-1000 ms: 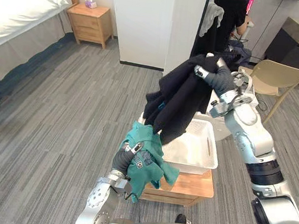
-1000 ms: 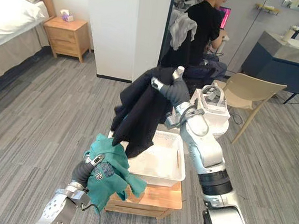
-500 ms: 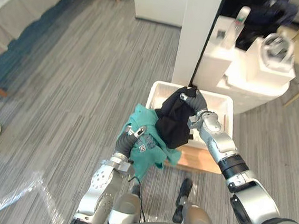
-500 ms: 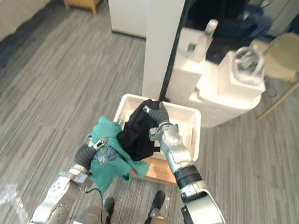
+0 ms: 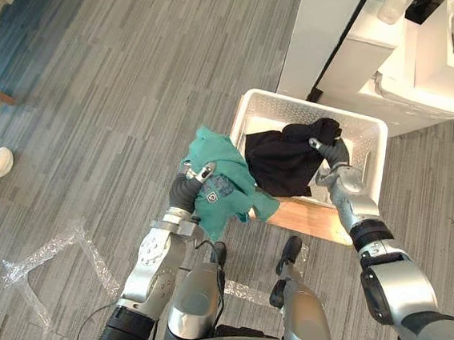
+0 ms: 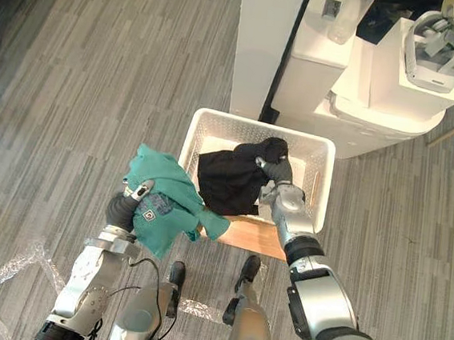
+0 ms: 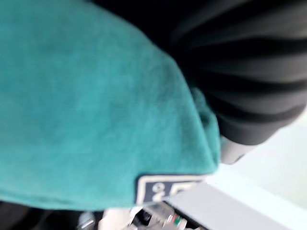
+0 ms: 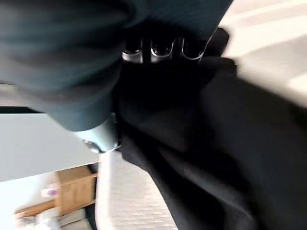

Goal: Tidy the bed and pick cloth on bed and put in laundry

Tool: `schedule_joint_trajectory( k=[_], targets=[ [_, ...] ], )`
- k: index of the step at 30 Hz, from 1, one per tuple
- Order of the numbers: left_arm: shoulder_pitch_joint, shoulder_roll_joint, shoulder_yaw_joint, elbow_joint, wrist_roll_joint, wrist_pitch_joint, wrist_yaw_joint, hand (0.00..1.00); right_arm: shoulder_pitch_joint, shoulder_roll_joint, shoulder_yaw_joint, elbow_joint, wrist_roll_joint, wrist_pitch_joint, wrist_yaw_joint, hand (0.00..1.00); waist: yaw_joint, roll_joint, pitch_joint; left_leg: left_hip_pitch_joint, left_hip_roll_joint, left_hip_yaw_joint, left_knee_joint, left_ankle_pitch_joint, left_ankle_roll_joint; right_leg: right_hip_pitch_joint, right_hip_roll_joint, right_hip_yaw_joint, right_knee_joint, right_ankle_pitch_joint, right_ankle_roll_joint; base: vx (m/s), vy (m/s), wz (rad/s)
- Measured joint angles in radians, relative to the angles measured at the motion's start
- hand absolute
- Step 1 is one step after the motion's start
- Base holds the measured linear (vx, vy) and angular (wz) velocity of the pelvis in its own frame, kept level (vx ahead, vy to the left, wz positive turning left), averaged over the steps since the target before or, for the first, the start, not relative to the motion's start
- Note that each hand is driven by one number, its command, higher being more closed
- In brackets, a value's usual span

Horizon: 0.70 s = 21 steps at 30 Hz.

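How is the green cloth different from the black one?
The green cloth hangs outside the white basket, bunched in the left hand; the black cloth lies inside the basket, gripped by the right hand. The green cloth carries a small patch; the black cloth looks plain. Both are crumpled.

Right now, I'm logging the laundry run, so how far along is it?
Nearly done for one piece: the black garment lies inside the white basket, though the right hand grips it. In hand: the left hand holds the teal garment beside the basket, outside its rim. Left: release the black one and drop the teal one in.
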Motion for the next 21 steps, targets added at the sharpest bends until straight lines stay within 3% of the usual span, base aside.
schedule_joint_trajectory(
  k=[4, 10, 13, 16, 21],
  targets=[
    [-0.005, 0.002, 0.046, -0.012, 0.001, -0.022, 0.026, 1.0, 0.069, -0.002, -0.021, -0.021, -0.051, -0.021, -0.008, 0.0, -0.014, 0.0, 0.0, 0.01, 0.013, 0.012, 0.022, -0.021, 0.007, 0.023, 0.011, 0.014, 0.006, -0.013, -0.013, -0.06, -0.01, -0.06],
    [0.008, 0.026, 0.112, -0.121, 0.054, -0.049, 0.057, 1.0, 0.292, -0.003, -0.049, -0.205, -0.097, -0.029, -0.073, 0.0, -0.029, -0.002, -0.013, 0.065, 0.032, 0.039, 0.014, -0.037, -0.001, 0.06, 0.031, 0.044, 0.005, -0.036, -0.021, -0.02, -0.03, -0.14],
    [0.026, 0.034, 0.145, -0.152, 0.093, -0.072, 0.067, 1.0, 0.452, -0.001, -0.072, -0.314, -0.114, -0.029, -0.106, 0.0, -0.031, -0.006, -0.06, 0.107, 0.043, 0.068, -0.017, -0.034, -0.005, 0.074, 0.046, 0.069, 0.0, -0.036, -0.019, 0.08, -0.012, -0.27],
    [0.049, 0.025, 0.183, -0.202, 0.106, -0.095, 0.071, 1.0, 0.594, 0.015, -0.116, -0.402, -0.162, -0.027, -0.133, 0.0, -0.06, -0.009, -0.123, 0.162, 0.051, 0.086, -0.054, -0.032, -0.01, 0.099, 0.056, 0.078, 0.0, -0.04, -0.015, 0.1, 0.017, -0.17],
    [0.038, 0.024, 0.257, -0.308, 0.134, -0.144, 0.075, 1.0, 0.755, 0.063, -0.154, -0.444, -0.232, 0.005, -0.16, 0.0, -0.082, -0.016, -0.202, 0.215, 0.053, 0.12, -0.097, -0.028, -0.015, 0.113, 0.063, 0.1, -0.001, -0.043, -0.011, 0.05, 0.017, -0.19]
  ],
)
